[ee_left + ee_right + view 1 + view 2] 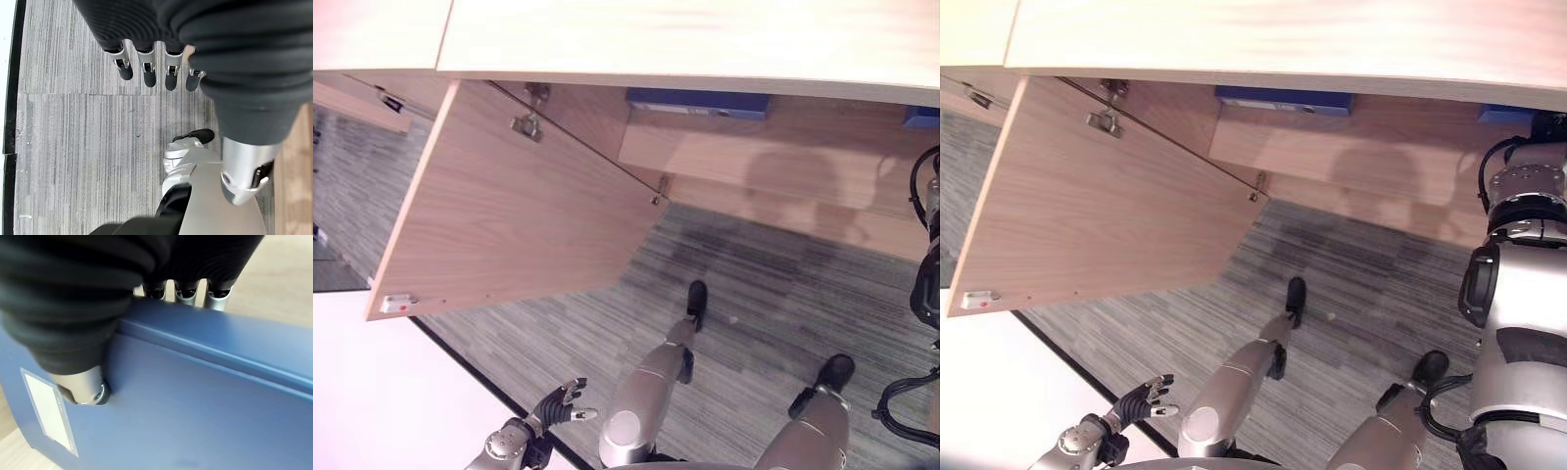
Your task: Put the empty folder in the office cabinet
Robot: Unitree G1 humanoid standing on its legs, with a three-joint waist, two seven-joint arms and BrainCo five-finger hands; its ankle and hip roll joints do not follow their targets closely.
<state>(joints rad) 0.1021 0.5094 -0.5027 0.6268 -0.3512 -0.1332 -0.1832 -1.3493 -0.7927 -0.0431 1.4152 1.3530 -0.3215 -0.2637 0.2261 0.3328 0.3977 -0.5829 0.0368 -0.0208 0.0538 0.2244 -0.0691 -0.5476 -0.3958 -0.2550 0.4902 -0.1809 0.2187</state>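
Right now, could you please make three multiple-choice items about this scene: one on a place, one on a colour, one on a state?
1. Where is the left hand?
A. low, over the carpet floor
B. inside the cabinet
C. on the door's edge

2. What colour is the folder that the right hand holds?
A. red
B. blue
C. green

3. How is the cabinet door?
A. shut
B. taken off
C. swung open

Key: 1 A, the head views show it hanging over the floor; 2 B, the right wrist view shows blue under the thumb; 3 C, it stands out on its hinges.
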